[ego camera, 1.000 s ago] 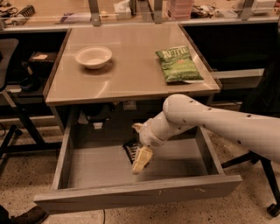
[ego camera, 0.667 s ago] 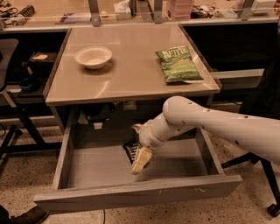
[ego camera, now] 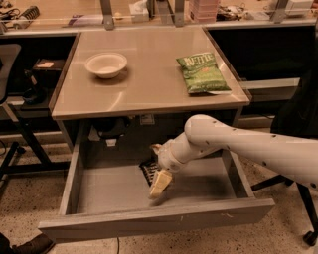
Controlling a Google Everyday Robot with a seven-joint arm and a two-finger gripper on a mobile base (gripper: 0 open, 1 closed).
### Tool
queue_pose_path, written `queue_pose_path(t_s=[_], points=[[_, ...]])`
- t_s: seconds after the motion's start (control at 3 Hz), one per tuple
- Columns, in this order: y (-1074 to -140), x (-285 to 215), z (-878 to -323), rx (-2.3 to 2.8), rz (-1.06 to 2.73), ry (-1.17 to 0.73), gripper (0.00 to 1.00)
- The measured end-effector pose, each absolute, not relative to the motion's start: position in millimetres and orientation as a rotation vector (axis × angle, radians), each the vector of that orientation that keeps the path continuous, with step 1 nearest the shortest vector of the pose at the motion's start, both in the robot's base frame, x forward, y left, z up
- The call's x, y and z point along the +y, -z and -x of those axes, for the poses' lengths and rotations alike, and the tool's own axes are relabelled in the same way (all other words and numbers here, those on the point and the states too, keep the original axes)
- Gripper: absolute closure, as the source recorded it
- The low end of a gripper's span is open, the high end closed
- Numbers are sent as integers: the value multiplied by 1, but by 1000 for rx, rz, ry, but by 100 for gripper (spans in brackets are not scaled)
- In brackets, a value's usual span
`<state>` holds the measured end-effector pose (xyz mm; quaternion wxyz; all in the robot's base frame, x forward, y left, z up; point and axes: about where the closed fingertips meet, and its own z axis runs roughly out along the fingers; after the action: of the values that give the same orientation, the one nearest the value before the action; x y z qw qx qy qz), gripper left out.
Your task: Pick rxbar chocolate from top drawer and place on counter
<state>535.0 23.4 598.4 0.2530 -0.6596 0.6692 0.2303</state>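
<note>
The top drawer (ego camera: 99, 198) is pulled open below the beige counter (ego camera: 149, 84). The rxbar chocolate (ego camera: 148, 168), a small black wrapper with white lettering, lies on the drawer floor near the middle back. My gripper (ego camera: 158, 184) reaches into the drawer from the right on a white arm. Its pale fingers hang down just in front of and over the bar, partly hiding it.
A white bowl (ego camera: 106, 64) stands on the counter at the left and a green chip bag (ego camera: 201, 74) lies at the right. A cluttered wooden desk (ego camera: 74, 15) runs behind. A chair base (ego camera: 20, 149) is on the left and a shoe (ego camera: 30, 244) on the floor.
</note>
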Motion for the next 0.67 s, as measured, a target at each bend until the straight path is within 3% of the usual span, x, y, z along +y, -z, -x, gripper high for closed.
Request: queue_pose_path(t_s=[0.33,0.67], points=[[-588,24,-536,1825,1780,-643,0],[-586,25,-536,1826,1778,-647,10]])
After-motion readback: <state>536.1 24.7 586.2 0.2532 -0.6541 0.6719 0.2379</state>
